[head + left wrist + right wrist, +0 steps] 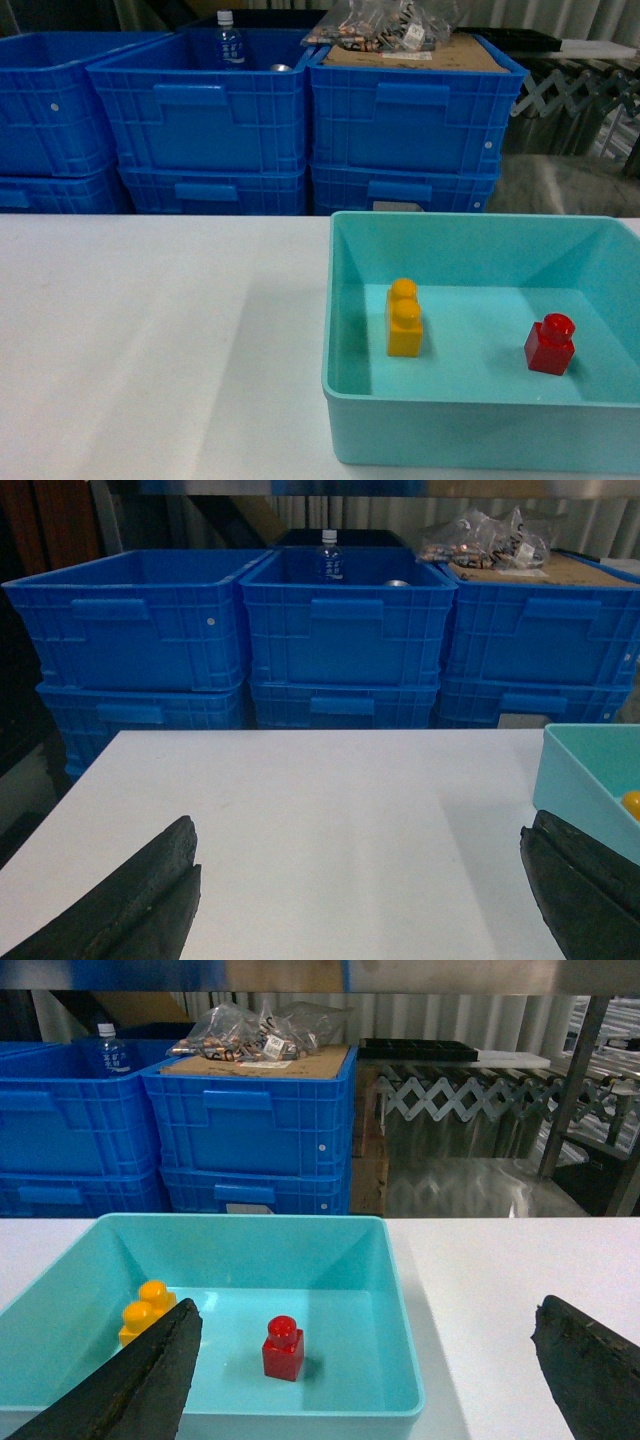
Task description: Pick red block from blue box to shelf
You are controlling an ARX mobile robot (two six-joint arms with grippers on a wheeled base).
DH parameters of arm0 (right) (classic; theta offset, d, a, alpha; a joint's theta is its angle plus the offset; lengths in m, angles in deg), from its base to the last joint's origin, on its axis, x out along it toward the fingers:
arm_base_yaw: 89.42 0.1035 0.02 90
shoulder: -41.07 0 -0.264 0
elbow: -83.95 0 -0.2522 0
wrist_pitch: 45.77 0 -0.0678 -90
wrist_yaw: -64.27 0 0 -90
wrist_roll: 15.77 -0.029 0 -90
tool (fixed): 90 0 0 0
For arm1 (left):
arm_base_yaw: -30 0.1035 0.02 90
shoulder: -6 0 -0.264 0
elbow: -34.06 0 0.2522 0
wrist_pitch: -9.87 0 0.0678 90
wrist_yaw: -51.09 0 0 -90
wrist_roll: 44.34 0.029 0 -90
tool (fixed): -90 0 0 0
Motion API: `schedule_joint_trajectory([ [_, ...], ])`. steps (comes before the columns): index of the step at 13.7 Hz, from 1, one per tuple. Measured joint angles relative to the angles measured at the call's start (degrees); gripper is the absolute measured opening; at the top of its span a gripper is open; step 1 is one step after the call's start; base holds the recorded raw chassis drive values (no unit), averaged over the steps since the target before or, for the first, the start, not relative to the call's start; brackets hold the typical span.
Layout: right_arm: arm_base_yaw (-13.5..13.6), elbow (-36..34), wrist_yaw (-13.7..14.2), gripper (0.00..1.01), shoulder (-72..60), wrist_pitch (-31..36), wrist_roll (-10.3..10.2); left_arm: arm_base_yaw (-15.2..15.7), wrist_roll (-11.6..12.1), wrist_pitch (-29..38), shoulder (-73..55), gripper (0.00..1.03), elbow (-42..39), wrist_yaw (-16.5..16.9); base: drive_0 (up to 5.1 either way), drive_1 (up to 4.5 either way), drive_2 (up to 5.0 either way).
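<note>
Head view: the red block (550, 344), glossy plastic, near-cubic with one round stud, stands upright on the floor of the blue box (470, 425), toward its right side. A taller yellow-orange two-stud brick (404, 318) stands well apart to its left. The box is smooth turquoise with sloping walls and a thick rim, and sits on the matte white counter (150, 340). Ribbed dark blue crates (300, 120) are stacked behind. No hand is in this view.

Left wrist view: left hand (360, 900) has its fingers spread wide, empty, over bare counter; only the box's left corner shows at far right.

Right wrist view: right hand (365, 1380) is spread wide, empty. The block lies ahead and slightly left of centre between the fingers, inside the box. Judgement: the right arm is nearer; the block has no marked long axis. The shelf cannot be identified with certainty.
</note>
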Motion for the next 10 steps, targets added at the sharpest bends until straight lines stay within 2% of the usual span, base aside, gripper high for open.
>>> schedule_joint_trajectory([
  [10, 0.00, 0.00, 0.00, 0.98, 0.00, 0.00, -0.02, 0.00, 0.00, 0.00, 0.00, 0.98, 0.00, 0.00, 0.0, 0.00, 0.0],
])
